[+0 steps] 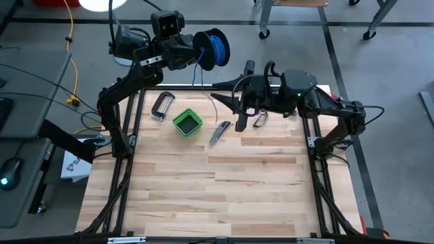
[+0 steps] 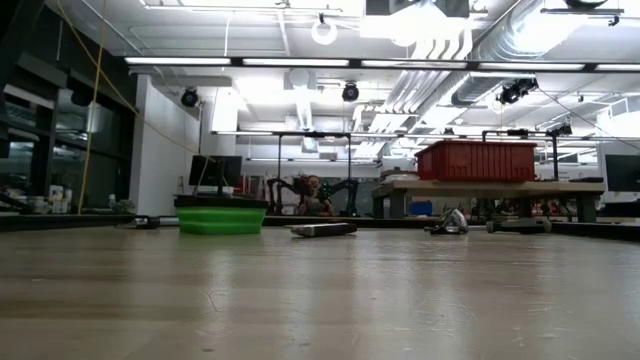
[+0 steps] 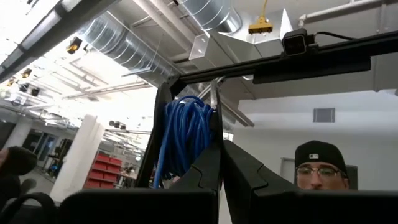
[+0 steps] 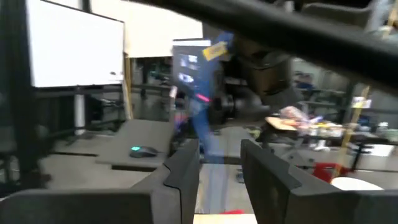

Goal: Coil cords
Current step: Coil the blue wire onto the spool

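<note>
Clenched tight, my left claw (image 1: 198, 53) is holding the spool (image 1: 215, 47) of blue wire up beyond the far edge of the counter (image 1: 224, 190) in the high view, a strand (image 1: 201, 76) hanging down toward the counter's far edge, while my right claw (image 1: 224, 102) is hovering nearby over the far side, to the right of a green box (image 1: 187, 122). Across the low view, only the green box (image 2: 221, 219) and small tools are showing on the counter (image 2: 320, 300); neither claw is appearing there. Looking through my left wrist view, the blue coils (image 3: 186, 134) are sitting just past my shut fingers (image 3: 208, 171). Through my right wrist view, my fingers (image 4: 186, 165) are standing partly apart, and I cannot tell whether the blurred blue strand (image 4: 202, 127) is between them. I am judging the wire light, limp and slippery, so pinching it close to the spool seems best.
</note>
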Robot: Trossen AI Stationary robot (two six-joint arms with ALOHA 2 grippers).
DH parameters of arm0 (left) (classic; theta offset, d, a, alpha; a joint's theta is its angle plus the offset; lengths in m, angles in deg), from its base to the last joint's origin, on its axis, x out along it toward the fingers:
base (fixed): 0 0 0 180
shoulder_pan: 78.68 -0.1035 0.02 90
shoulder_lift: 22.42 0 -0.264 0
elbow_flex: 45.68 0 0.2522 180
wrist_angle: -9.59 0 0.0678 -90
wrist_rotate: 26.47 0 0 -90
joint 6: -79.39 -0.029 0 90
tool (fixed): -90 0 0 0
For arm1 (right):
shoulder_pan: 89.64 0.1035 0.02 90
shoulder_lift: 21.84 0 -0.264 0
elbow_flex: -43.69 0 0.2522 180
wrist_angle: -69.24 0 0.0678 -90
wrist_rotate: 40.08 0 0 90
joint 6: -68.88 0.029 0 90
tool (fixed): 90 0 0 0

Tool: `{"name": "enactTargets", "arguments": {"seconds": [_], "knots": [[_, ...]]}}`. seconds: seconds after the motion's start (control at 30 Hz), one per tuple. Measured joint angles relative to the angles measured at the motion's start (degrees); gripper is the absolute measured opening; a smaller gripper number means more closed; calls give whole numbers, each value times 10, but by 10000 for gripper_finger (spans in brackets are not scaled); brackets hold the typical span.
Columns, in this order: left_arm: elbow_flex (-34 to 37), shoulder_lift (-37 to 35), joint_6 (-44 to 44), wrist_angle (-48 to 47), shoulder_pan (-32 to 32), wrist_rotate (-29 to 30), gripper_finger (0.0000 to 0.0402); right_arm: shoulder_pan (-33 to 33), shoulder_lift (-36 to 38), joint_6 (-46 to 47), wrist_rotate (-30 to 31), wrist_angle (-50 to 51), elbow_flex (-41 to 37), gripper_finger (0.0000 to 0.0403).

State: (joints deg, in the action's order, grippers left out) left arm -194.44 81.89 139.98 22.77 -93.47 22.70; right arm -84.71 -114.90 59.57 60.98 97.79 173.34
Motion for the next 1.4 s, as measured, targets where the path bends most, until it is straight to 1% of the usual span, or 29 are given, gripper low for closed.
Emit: {"name": "enactTargets", "arguments": {"seconds": [0.1, 0.2, 0.4, 0.47, 0.67, 0.9, 1.1, 1.4], "knots": [[0, 0, -7, 0, 2, 3, 1, 0, 0, 3, -2, 0, 0, 110], [0, 0, -8, 0, 4, 13, 1, 0, -3, -8, 26, 1, 0, 110], [0, 0, -26, -1, 14, 19, 1, 0, -20, -46, 141, 5, 0, 110], [0, 0, -29, -1, 15, 20, 1, 2, -23, -52, 160, 4, 0, 110], [0, 0, -39, -1, 15, 27, 1, 13, -23, -83, 162, 0, 0, 110], [0, 0, -39, -1, 15, 29, 1, 12, -23, -62, 158, 9, 0, 110], [0, 0, -39, -1, 15, 30, 1, 10, -23, -77, 190, 12, 0, 110], [0, 0, -37, -1, 17, 30, 1, 12, -23, -70, 183, 9, 0, 110]]}}
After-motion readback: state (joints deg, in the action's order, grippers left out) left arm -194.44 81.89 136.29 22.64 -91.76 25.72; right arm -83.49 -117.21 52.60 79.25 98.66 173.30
